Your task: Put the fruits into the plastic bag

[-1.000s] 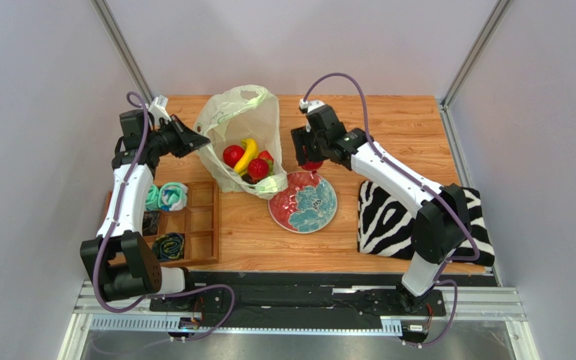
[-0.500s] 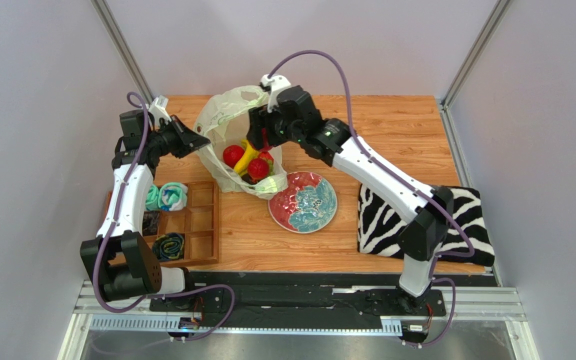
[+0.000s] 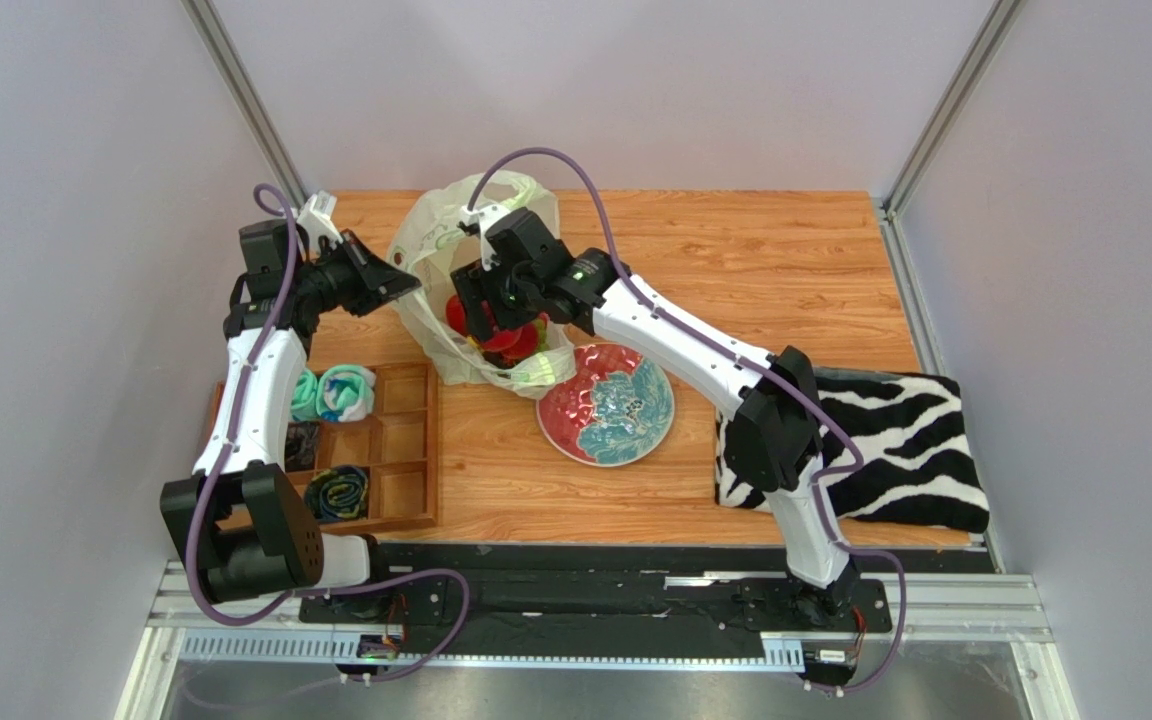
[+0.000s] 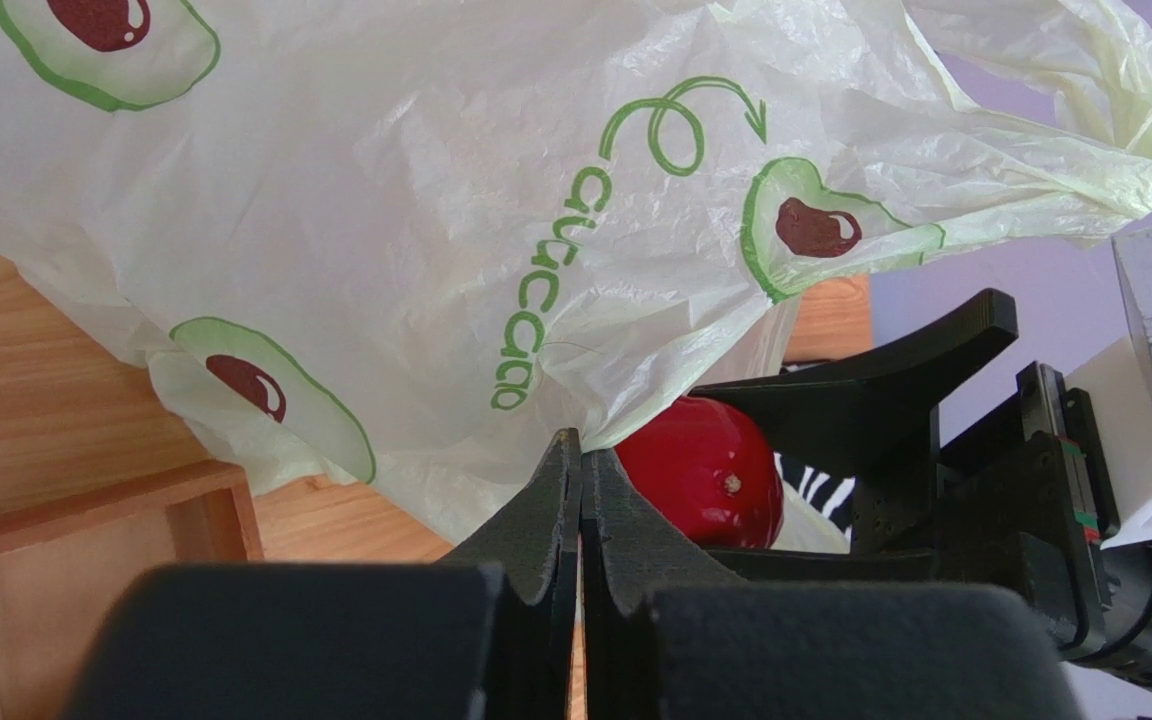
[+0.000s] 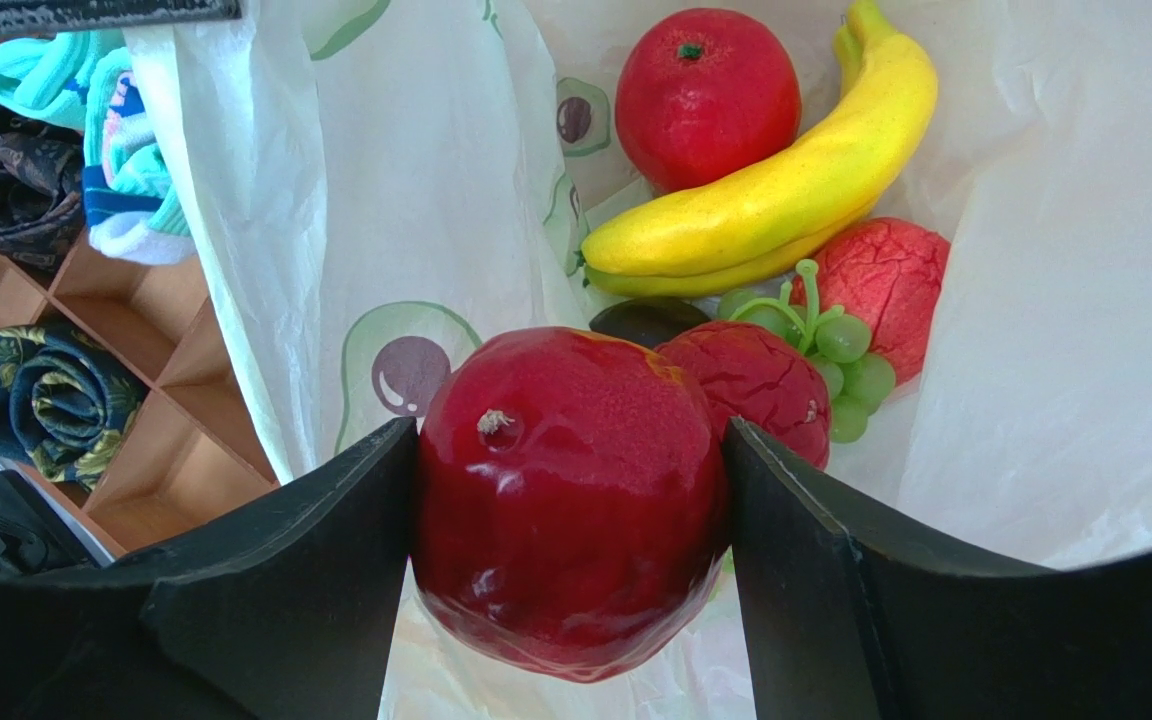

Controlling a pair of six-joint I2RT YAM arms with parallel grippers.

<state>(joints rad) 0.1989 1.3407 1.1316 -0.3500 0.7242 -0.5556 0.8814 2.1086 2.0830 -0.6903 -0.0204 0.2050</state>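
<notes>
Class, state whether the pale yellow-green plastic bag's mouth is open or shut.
Open: the pale yellow-green plastic bag gapes, showing the yellow banana inside.

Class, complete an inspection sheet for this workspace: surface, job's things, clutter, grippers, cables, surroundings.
Surface: wooden table.
Job's things: plastic bag holds banana, grapes, red fruits; dark red fruit at its mouth.
Clutter: patterned plate, zebra cloth, wooden tray with rolled cloths.
Grippers: left gripper shut on the bag's edge; right gripper clamps the dark red fruit.
Cables: purple cables loop along both arms.
Surroundings: pale walls, metal rail at the near edge.
</notes>
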